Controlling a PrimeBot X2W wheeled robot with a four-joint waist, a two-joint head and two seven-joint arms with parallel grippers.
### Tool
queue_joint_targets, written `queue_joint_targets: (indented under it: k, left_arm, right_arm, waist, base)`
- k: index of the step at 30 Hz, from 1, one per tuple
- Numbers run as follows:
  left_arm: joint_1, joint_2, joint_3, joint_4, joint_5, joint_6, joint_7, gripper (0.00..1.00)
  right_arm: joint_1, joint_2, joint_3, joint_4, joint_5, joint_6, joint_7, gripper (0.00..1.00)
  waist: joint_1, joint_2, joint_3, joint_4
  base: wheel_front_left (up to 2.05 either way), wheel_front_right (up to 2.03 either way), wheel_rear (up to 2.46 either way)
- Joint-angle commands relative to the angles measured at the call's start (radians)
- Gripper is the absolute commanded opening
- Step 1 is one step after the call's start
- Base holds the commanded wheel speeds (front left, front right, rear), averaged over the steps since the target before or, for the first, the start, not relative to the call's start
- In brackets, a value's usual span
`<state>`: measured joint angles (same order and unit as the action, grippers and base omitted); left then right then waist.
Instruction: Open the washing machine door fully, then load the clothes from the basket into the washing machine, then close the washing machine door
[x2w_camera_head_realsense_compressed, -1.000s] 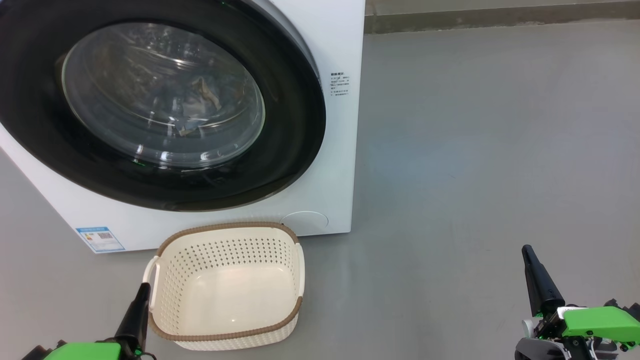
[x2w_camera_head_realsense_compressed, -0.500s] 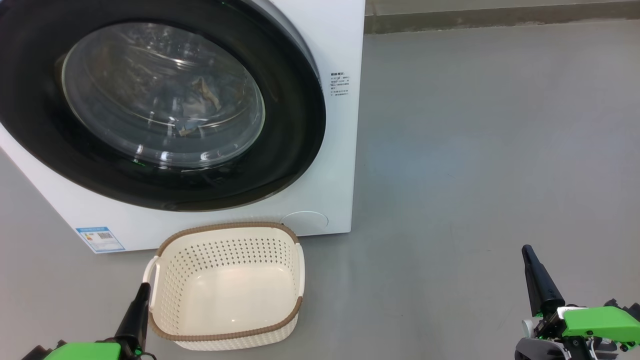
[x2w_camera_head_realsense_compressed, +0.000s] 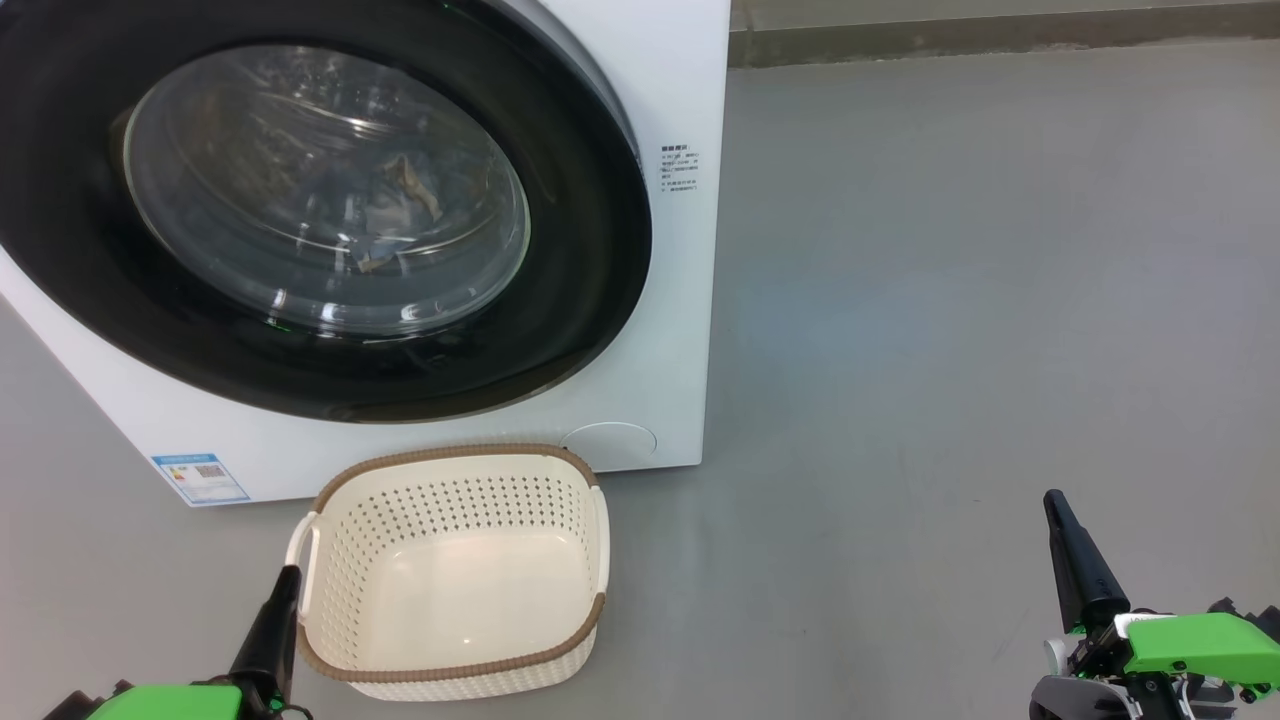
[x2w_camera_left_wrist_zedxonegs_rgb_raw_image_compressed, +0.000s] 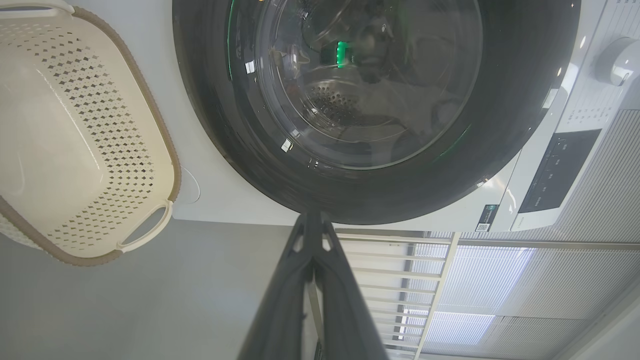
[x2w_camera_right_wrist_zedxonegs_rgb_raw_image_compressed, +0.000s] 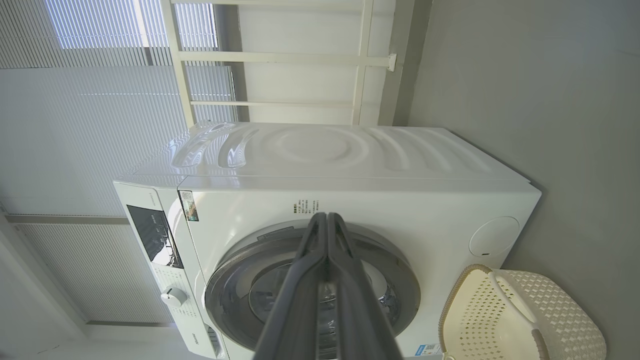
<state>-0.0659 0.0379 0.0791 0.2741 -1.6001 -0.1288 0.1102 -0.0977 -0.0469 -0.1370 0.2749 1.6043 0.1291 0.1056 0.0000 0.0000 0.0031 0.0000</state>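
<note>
Head view had the washing machine (x2w_camera_head_realsense_compressed: 680, 330) filling the 10 o'clock part of the picture. The washing machine door (x2w_camera_head_realsense_compressed: 580, 250) sat flat against the front, shut as far as I could tell. Through the glass you could make out the clothes (x2w_camera_head_realsense_compressed: 400, 215), bluish fabric with brown bits, lying in the drum just past the middle of the window toward 3 o'clock.

The basket (x2w_camera_head_realsense_compressed: 450, 452) sat on the floor right in front of the washer, at about 7 o'clock in that view, and it was completely empty, just bare cream plastic inside.

Both arms were hanging back. The left gripper (x2w_camera_head_realsense_compressed: 288, 580) was down at 7 o'clock, just beside the basket's near handle, though I couldn't say whether it was touching. Its fingers were pressed together with nothing between them. The right gripper (x2w_camera_head_realsense_compressed: 1060, 520) was at 4 o'clock over bare floor, well apart from everything, also pinched closed and empty. Both wrist views showed the same thing, two dark fingers meeting at the tips.

So my read: door opened, clothes loaded, door closed, all three steps looked done. I couldn't see a latch, so whether the door had really clicked shut is anyone's guess.
</note>
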Motion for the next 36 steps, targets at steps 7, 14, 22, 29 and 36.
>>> queue_joint_targets:
  k: [7,14,22,29,36]
  left_arm:
    - [-0.042,0.012,0.035,-0.029,-0.009,-0.002,0.003,0.0]
    - [-0.042,0.012,0.035,-0.029,-0.009,-0.002,0.003,0.0]
    - [-0.042,0.012,0.035,-0.029,-0.009,-0.002,0.003,0.0]
    - [-0.042,0.012,0.035,-0.029,-0.009,-0.002,0.003,0.0]
    - [-0.042,0.012,0.035,-0.029,-0.009,-0.002,0.003,0.0]
  right_arm:
    - [-0.01,-0.003,0.023,-0.03,0.004,0.002,0.008,0.0]
    - [-0.01,-0.003,0.023,-0.03,0.004,0.002,0.008,0.0]
    - [-0.01,-0.003,0.023,-0.03,0.004,0.002,0.008,0.0]
    - [-0.01,-0.003,0.023,-0.03,0.004,0.002,0.008,0.0]
    - [-0.01,-0.003,0.023,-0.03,0.004,0.002,0.008,0.0]
  waist:
    - [0.0,0.0,0.0,0.0]
    - [0.0,0.0,0.0,0.0]
    - [0.0,0.0,0.0,0.0]
    - [0.0,0.0,0.0,0.0]
    - [0.0,0.0,0.0,0.0]
  base:
    - [0.0,0.0,0.0]
    - [0.0,0.0,0.0]
    - [0.0,0.0,0.0]
    - [0.0,0.0,0.0]
    - [0.0,0.0,0.0]
